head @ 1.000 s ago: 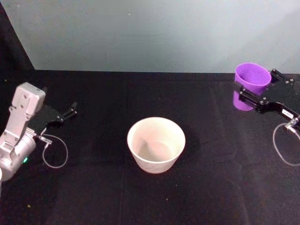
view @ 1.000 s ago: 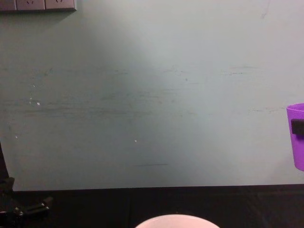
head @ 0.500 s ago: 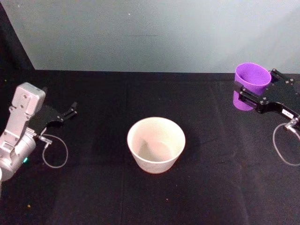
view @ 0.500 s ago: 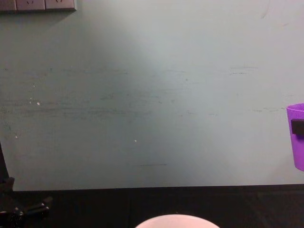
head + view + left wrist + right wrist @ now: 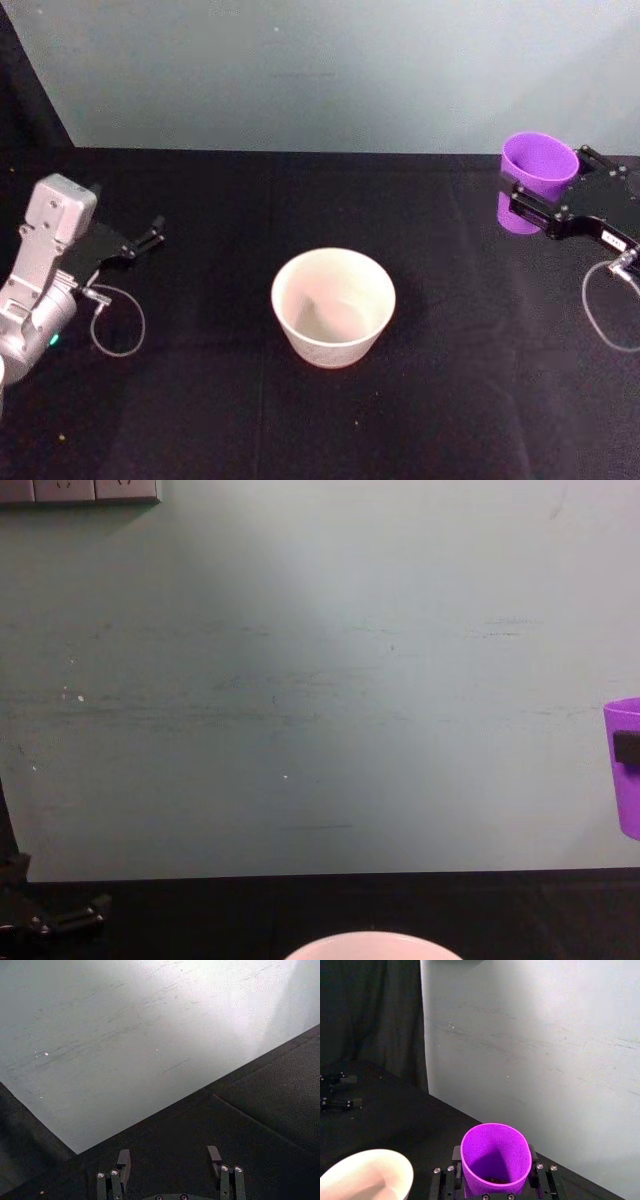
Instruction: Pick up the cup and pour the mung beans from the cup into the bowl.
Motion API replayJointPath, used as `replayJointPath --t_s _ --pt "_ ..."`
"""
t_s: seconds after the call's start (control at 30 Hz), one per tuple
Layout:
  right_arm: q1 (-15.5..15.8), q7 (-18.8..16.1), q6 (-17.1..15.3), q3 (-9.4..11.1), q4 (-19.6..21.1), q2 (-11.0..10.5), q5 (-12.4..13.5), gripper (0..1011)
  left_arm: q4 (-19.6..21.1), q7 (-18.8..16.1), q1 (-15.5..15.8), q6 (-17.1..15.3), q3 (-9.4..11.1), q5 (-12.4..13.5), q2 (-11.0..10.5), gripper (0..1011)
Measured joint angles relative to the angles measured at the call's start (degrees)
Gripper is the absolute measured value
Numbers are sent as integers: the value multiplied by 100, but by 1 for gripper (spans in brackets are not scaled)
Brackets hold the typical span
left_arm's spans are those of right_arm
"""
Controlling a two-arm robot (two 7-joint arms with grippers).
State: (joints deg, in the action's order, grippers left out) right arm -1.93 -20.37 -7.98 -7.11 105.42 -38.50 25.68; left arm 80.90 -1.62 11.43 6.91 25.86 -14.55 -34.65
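The left gripper [image 5: 152,236] is at the left side of the black table [image 5: 200,420], fingers spread and empty, a cable loop [image 5: 118,335] beside its arm. The bowl [image 5: 300,340] stands mid-table, bare tabletop on both sides. Far right, the right gripper [image 5: 560,185] pinches the upright cup [image 5: 538,165] above the table, mung beans [image 5: 495,1179] in its bottom

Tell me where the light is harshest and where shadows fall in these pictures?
Left wrist view: glare whitens part of the wall. Right wrist view: the cup, held by the right gripper, darkens toward its bottom. Head view: soft shadow inside the bowl.
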Motion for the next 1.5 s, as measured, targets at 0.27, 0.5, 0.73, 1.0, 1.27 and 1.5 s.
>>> replayJointPath --t_s 0.27,0.5,0.73,1.0,1.27,1.5 --pt "0 0 0 0 0 0 0 733 0 0 0 0 0 0 0 1000" --pt "0 0 0 0 0 0 0 733 0 0 0 0 0 0 0 1000" --pt "0 0 0 0 0 0 0 733 0 0 0 0 0 0 0 1000" --pt "0 0 0 0 0 0 0 733 0 0 0 0 0 0 0 1000" --pt "0 0 0 0 0 0 0 733 0 0 0 0 0 0 0 1000" --pt "0 0 0 0 0 0 0 733 0 0 0 0 0 0 0 1000"
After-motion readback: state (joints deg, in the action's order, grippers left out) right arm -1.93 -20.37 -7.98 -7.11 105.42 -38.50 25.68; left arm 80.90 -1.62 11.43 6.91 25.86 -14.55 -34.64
